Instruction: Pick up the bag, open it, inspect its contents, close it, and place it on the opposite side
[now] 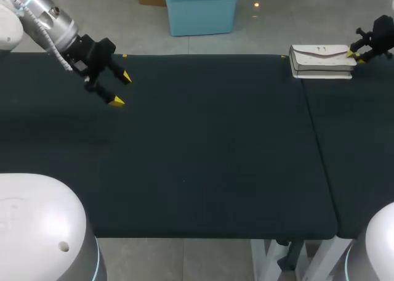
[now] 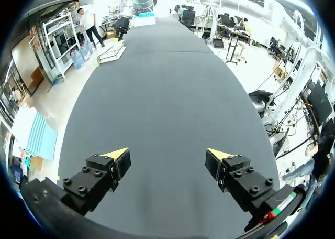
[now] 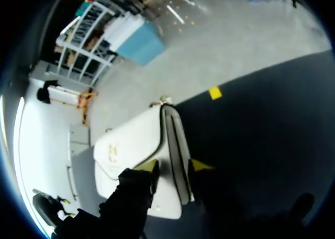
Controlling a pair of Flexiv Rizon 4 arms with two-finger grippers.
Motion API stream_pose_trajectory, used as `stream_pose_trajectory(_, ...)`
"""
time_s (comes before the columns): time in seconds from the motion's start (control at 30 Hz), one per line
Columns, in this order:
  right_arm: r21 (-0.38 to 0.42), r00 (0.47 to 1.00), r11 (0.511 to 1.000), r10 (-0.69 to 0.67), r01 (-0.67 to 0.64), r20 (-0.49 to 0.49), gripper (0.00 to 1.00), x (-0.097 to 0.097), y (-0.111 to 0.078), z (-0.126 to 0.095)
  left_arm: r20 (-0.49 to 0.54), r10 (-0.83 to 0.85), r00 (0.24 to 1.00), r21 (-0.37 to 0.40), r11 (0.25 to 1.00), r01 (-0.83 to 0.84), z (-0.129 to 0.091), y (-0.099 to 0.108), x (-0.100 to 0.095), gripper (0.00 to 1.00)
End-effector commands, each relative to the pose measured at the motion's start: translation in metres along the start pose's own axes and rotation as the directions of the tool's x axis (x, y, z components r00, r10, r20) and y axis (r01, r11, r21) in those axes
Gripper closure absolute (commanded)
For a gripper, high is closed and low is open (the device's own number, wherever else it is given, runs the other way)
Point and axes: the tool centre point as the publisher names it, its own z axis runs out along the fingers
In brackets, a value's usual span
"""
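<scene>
- Closest to the head camera, two white rounded arm housings (image 1: 37, 225) fill the lower corners, one on each side.
- Beyond them stretches the dark worktop (image 1: 209, 145), with a seam (image 1: 320, 158) running from front to back on its right side.
- At the far left, the left tool (image 1: 121, 89) hangs above the worktop, well apart from the bag.
- Seen from the left wrist, the left tool (image 2: 168, 154) is spread wide, its two yellow tips far apart and only bare worktop (image 2: 167, 82) between and ahead of them.
- Near the far edge on the right side lies the bag (image 1: 320, 58), white and flat on the worktop (its long side runs along that edge).
- At the bag's right end sits the right tool (image 1: 356, 57), its yellow tips close together against it.
- From the right wrist, the right tool (image 3: 174, 165) straddles the bag's narrow side: one finger lies against the broad white face, the other against the opposite face, so the tool is clamped on the bag (image 3: 131, 144).
- A small gold-coloured clasp (image 3: 166, 99) shows at the far corner of the bag's end that the tool straddles.
- Just past that end, a small yellow marker (image 3: 215, 93) is stuck at the edge of the worktop (image 3: 272, 123).
</scene>
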Motion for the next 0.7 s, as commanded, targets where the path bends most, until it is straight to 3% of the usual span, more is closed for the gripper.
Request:
stream_pose_trajectory(0.03, 0.344, 1.000, 0.939, 0.005, 0.000, -0.013, 1.00, -0.004, 0.006, 0.006, 0.000, 0.001, 1.000, 0.003, 1.000, -0.001, 0.000, 0.001, 0.000, 0.00)
stream_pose_trajectory(0.47, 0.352, 0.997, 0.936, 0.002, 0.025, -0.077, 1.00, 0.011, -0.026, 0.000, 0.000, 0.001, 1.000, 0.003, 1.000, -0.001, 0.000, 0.001, 0.000, 0.00)
stream_pose_trajectory(0.7, 0.341, 0.993, 0.939, 0.006, 0.036, -0.119, 1.00, 0.028, -0.053, -0.009, 0.000, 0.001, 1.000, 0.003, 1.000, -0.001, 0.000, 0.001, 0.000, 0.00)
